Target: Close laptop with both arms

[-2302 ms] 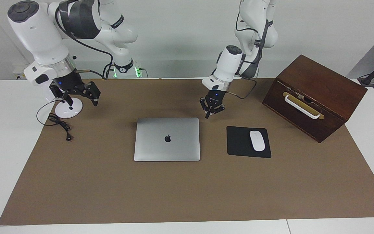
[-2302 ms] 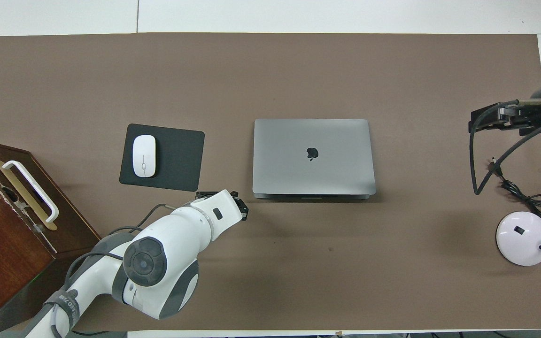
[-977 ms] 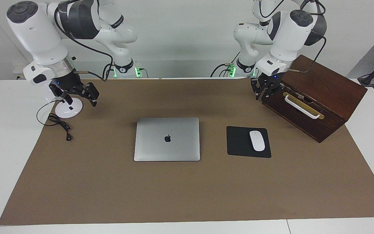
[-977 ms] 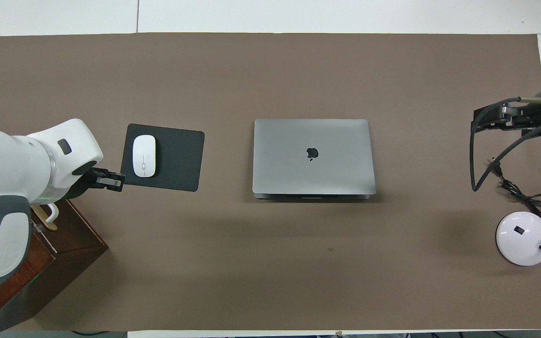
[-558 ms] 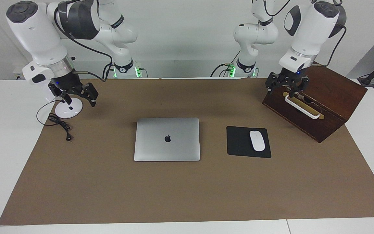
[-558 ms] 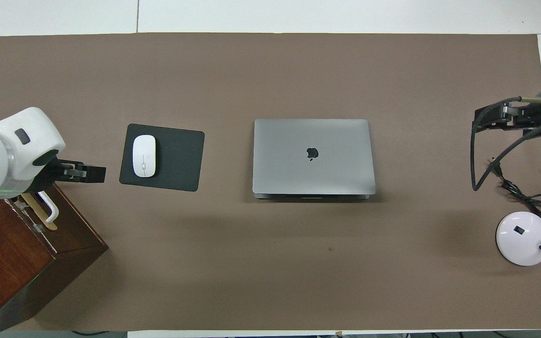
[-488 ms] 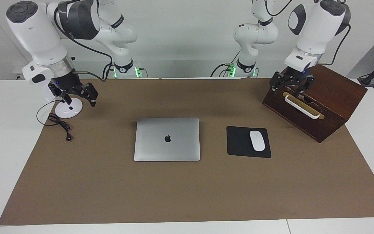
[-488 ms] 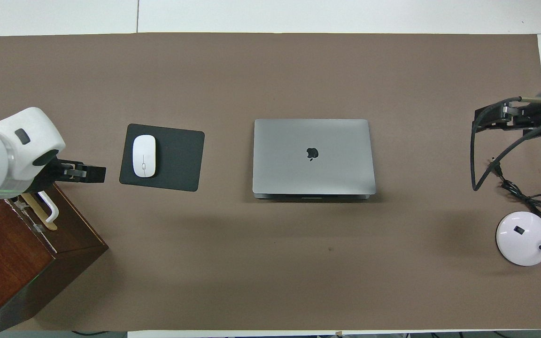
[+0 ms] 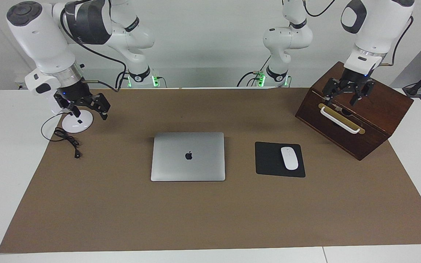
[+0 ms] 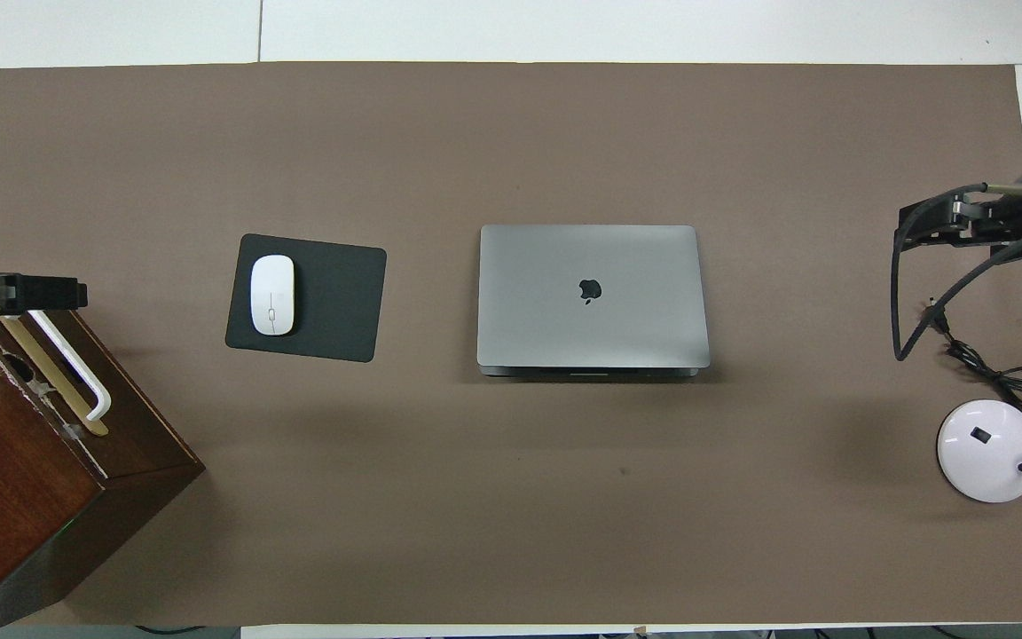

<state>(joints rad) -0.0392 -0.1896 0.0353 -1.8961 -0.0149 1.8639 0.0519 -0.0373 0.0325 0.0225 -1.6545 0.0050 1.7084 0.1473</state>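
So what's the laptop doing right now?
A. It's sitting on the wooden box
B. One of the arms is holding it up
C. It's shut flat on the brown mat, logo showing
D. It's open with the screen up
C: the laptop lies flat on the brown mat with its lid down and logo facing up; the left tool hangs over the wooden box and the right tool is off by the white round base, neither touching it.

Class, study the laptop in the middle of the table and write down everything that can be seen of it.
The laptop is a slim silver-grey machine, metal by its look, with a dark apple logo centred on the lid. It is shut, so neither keys nor screen show. It lies flat and square on the brown mat, beside the black mouse pad but apart from it. Only the mat touches it; neither arm is near.
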